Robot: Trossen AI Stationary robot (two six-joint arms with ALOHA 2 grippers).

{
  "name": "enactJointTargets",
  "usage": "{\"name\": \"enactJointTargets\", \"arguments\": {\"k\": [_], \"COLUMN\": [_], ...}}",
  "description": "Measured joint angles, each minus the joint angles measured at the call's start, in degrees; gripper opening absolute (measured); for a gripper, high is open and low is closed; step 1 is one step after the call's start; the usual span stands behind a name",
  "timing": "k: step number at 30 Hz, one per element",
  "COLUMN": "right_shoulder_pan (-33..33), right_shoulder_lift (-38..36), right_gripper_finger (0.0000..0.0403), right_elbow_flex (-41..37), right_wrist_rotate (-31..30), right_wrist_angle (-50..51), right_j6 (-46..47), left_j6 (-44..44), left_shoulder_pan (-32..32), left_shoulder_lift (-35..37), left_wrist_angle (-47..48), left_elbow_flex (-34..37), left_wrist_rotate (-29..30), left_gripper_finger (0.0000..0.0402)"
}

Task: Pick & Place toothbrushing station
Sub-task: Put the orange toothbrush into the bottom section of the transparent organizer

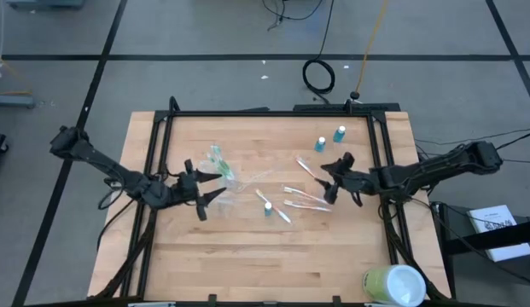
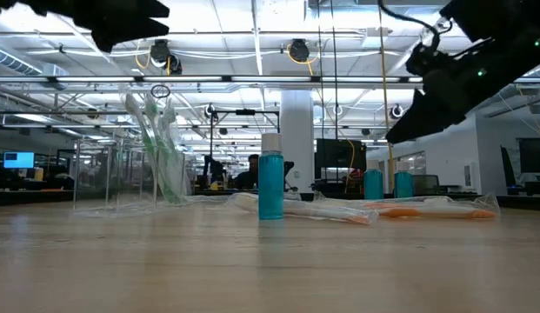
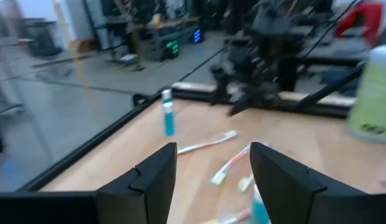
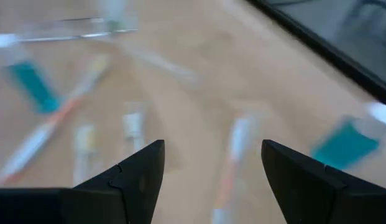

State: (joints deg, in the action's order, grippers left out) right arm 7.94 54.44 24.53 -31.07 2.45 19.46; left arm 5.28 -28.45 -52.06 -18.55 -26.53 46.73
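Nearest blue tube (image 2: 270,184): standing upright at the front of the low view, white cap on top; lying near table centre, toward 6 o'clock, in the high view
Table (image 1: 247,256): wooden top inside a black frame, carrying everything below
Left arm: reaching in from 9 o'clock, its left gripper (image 1: 207,186) hovering with jaws apart and nothing between them, just beside the clear cup
Right arm: reaching in from 3 o'clock, its right gripper (image 1: 331,179) hanging with jaws spread and empty, over the loose toothbrushes
Large green-and-white cup (image 1: 393,285): standing at 5 o'clock near the table's edge, well apart from the rest
Clear plastic cup (image 2: 122,178): sitting left of centre, around 10 o'clock, holding green-and-white toothbrushes (image 1: 218,160)
Loose toothbrushes (image 1: 303,197): lying scattered right of centre, around 3 o'clock, between the cup and the right gripper
Two more blue tubes (image 1: 329,139): standing near each other at 1 o'clock, toward the far edge
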Motion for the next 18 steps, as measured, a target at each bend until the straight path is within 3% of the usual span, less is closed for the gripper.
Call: {"name": "enactJointTargets", "arguments": {"k": [4,8,13,18], "right_shoulder_pan": [-2.75,-5.56,-6.86,-7.59], "right_shoulder_lift": [3.14,8.42,13.18,15.05], "right_gripper_finger": [0.0258,0.0258,0.0258,0.0258], "right_elbow_flex": [0.00,0.04,0.02,0.04], "right_wrist_rotate": [2.39,10.29,17.75,14.61], "right_wrist_angle": [-1.96,-2.08,-3.18,-4.61], "right_j6": [3.22,4.91,3.88,3.54], "left_j6": [-2.67,-4.96,-5.23,-4.12], "left_shoulder_pan": [0.74,0.78,0.79,1.63], "left_shoulder_lift": [2.10,4.54,4.79,4.00], "left_wrist_angle": [-9.04,-10.13,-9.17,-6.79], "left_elbow_flex": [4.46,4.88,4.86,4.86], "left_wrist_rotate": [-4.84,-8.72,-8.61,-6.43], "left_gripper_finger": [0.0209,0.0209,0.0209,0.0209]}}
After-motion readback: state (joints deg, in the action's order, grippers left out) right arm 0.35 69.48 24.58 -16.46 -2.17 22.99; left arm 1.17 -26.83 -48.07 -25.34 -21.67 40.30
